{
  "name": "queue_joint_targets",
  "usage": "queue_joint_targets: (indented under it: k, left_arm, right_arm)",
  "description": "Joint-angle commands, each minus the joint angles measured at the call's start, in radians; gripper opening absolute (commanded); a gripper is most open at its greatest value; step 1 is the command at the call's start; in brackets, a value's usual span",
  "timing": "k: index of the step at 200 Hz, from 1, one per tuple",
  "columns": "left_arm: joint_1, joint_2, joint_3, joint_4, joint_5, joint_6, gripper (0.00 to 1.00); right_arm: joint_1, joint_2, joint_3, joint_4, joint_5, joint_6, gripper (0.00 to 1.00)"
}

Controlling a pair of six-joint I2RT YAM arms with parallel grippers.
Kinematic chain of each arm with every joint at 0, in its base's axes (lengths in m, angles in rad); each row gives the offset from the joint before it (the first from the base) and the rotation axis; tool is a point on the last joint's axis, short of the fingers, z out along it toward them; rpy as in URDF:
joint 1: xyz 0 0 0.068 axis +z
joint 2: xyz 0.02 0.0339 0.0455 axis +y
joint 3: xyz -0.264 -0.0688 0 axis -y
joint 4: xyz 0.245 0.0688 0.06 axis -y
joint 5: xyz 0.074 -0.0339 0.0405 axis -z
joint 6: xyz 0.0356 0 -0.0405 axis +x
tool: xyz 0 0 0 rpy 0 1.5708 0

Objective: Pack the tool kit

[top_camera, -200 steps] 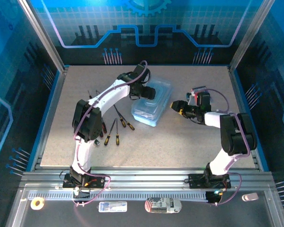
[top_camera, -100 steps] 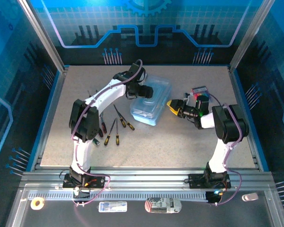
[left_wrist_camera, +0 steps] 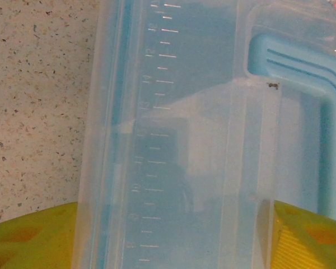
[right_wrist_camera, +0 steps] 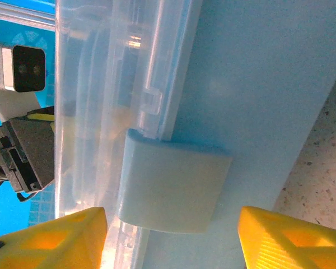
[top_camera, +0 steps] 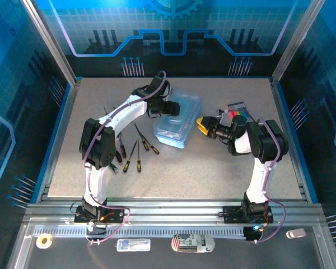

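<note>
On the left of the speckled table (top_camera: 213, 168), a loose scatter of screwdrivers (top_camera: 135, 152) with dark and yellow-tipped handles lies just beside the left arm's lower link, outside the case. The left arm reaches up and to the right from there, so that the left gripper (top_camera: 172, 107) sits on top of the translucent blue tool case (top_camera: 182, 128), near its left rear edge. In the left wrist view its yellow fingers (left_wrist_camera: 28, 238) stand wide apart with a broad stretch of the clear lid between them. I cannot tell whether they are pressing on the plastic or only straddling it. The lid's light-blue moulded handle (left_wrist_camera: 302, 61) curves across the upper right of that view. The case rests closed near the middle of the table, set at a slant. Just to its right, the right gripper (top_camera: 204, 125) points at the case's side. Its fingers (right_wrist_camera: 285, 241) are spread open, with the pale blue latch (right_wrist_camera: 173, 188) between them and a small gap on either side. Further right, behind the right arm, lies a small multicoloured object (top_camera: 237, 107).
</note>
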Motion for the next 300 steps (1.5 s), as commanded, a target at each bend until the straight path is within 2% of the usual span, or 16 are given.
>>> queue_joint_targets:
  k: [1, 28, 165, 196, 231, 272, 300]
  left_arm:
    - [0.007, 0.023, -0.061, -0.096, 0.018, -0.049, 0.72]
    - [0.007, 0.023, -0.065, -0.094, 0.015, -0.052, 0.73]
    - [-0.014, 0.041, -0.061, -0.103, -0.008, -0.02, 0.73]
    - [-0.024, 0.043, -0.063, -0.1, -0.026, -0.013, 0.73]
    - [-0.026, 0.044, -0.076, -0.083, -0.004, -0.01, 0.73]
    - [-0.028, 0.052, -0.084, -0.081, 0.009, -0.001, 0.73]
    - [-0.032, 0.064, -0.085, -0.075, 0.012, -0.004, 0.73]
  right_arm:
    - [0.024, 0.039, 0.021, 0.082, -0.023, 0.045, 0.64]
    - [0.027, 0.094, 0.034, 0.17, -0.016, 0.116, 0.62]
    - [0.053, 0.082, 0.102, 0.172, -0.099, 0.186, 0.64]
    - [0.053, 0.095, 0.141, 0.171, -0.13, 0.243, 0.65]
    - [0.05, 0.147, 0.158, 0.173, -0.128, 0.268, 0.64]
    - [0.058, 0.11, 0.175, 0.173, -0.15, 0.271, 0.66]
    - [0.067, 0.154, 0.199, 0.173, -0.169, 0.31, 0.66]
